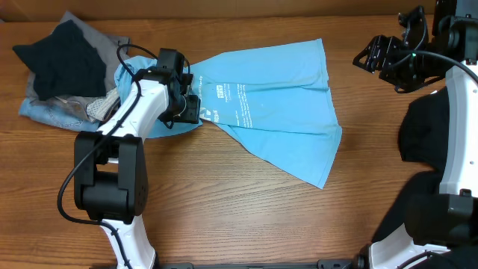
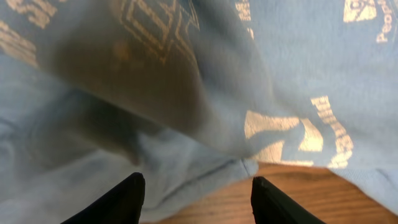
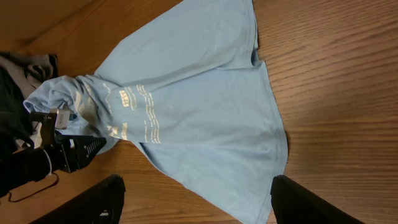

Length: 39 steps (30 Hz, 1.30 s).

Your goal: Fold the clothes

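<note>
A light sky-blue T-shirt (image 1: 284, 97) with white print lies spread on the wooden table, narrow and bunched at its left end. My left gripper (image 1: 193, 107) is open right at that bunched end; in the left wrist view its fingers (image 2: 198, 199) straddle a hem of the blue fabric (image 2: 186, 124) without closing on it. My right gripper (image 1: 373, 54) is open and empty, high at the far right, away from the shirt; the right wrist view shows its fingers (image 3: 196, 199) above bare wood. A black T-shirt (image 1: 63, 63) lies on a pile at the far left.
The pile at the far left also holds grey and pale blue garments (image 1: 56, 110). A dark fabric item (image 1: 424, 131) lies at the right edge by the right arm's base. Bare wood (image 1: 246, 217) runs along the table's front.
</note>
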Motion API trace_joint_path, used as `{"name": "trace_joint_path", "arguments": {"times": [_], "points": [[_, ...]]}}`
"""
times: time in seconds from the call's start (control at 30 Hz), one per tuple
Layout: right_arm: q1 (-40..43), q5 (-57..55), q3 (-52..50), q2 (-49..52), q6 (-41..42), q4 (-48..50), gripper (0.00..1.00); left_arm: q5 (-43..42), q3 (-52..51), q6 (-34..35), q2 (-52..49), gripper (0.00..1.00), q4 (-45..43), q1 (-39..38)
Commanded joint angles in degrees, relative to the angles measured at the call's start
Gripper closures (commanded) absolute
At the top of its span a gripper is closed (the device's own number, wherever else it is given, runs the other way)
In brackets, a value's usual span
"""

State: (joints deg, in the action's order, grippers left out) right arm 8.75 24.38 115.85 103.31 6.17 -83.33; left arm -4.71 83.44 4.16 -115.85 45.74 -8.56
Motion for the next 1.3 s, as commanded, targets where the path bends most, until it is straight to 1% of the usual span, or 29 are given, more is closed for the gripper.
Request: {"name": "trace_joint_path", "arguments": {"times": [0.0, 0.2, 0.27, 0.3, 0.33, 0.37, 0.43, 0.47, 0.53, 0.63, 0.67, 0.8, 0.9, 1.0, 1.13, 1.27], "points": [[-0.07, -0.37, -0.02, -0.11, -0.24, -0.15, 0.22, 0.63, -3.08, 0.57, -0.13, 0.43, -1.27, -0.57], [-0.07, -0.37, -0.02, -0.09, -0.24, -0.17, 0.21, 0.68, -6.84, 0.52, -0.13, 0.42, -3.06, -0.87], [-0.07, -0.39, -0.02, -0.11, -0.24, -0.17, 0.22, 0.87, -7.30, 0.52, -0.13, 0.44, -3.21, -0.85], [-0.07, -0.39, -0.02, -0.09, -0.24, -0.17, 0.22, 0.94, -7.34, 0.52, -0.13, 0.48, -3.28, -0.85], [-0.07, -0.61, -0.02, -0.09, -0.20, -0.17, 0.21, 0.92, -7.32, 0.55, -0.13, 0.56, -3.41, -0.87], [-0.07, -0.98, -0.02, -0.09, -0.17, -0.17, 0.22, 0.87, -7.32, 0.57, -0.13, 0.65, -3.63, -0.87], [-0.07, -3.06, -0.04, -0.07, 1.29, -0.20, 0.21, 0.83, -7.15, 0.72, -0.13, 0.89, -3.58, -0.85], [-0.07, -4.50, -0.13, -0.04, 2.49, -0.20, 0.22, 0.83, -6.91, 0.94, -0.13, 0.96, -3.10, -0.63], [-0.07, -6.73, -0.46, -0.04, 3.98, -0.22, 0.21, 0.85, -5.86, 1.03, 0.17, 0.96, -1.05, 0.09], [0.00, -9.11, -1.84, 0.00, 5.95, -0.11, 0.16, 0.85, -1.01, 1.62, 1.51, 0.96, 6.19, 2.12], [0.04, -9.84, -2.60, 0.00, 6.34, 0.31, 0.14, 0.87, 1.44, 1.66, 2.14, 0.96, 9.35, 2.99], [0.94, -11.54, -8.79, 0.00, 8.37, 3.39, 0.14, 0.94, 13.00, 1.62, 5.29, 0.96, 22.47, 6.23], [1.97, -11.28, -15.15, 0.00, 9.11, 5.35, 0.15, 2.86, 21.99, 1.66, 8.48, 0.96, 31.78, 8.31], [2.25, -11.26, -20.94, 0.00, 9.09, 6.08, 0.16, 5.86, 29.81, 1.66, 12.37, 0.96, 39.10, 10.38], [1.86, -9.90, -26.97, 0.00, 8.79, 7.06, 0.16, 6.82, 35.82, 1.66, 18.12, 0.96, 43.78, 12.46], [0.17, -5.29, -33.48, 0.00, 6.88, 7.39, 0.16, 6.82, 36.72, 1.64, 23.43, 0.96, 44.35, 12.63]]}}
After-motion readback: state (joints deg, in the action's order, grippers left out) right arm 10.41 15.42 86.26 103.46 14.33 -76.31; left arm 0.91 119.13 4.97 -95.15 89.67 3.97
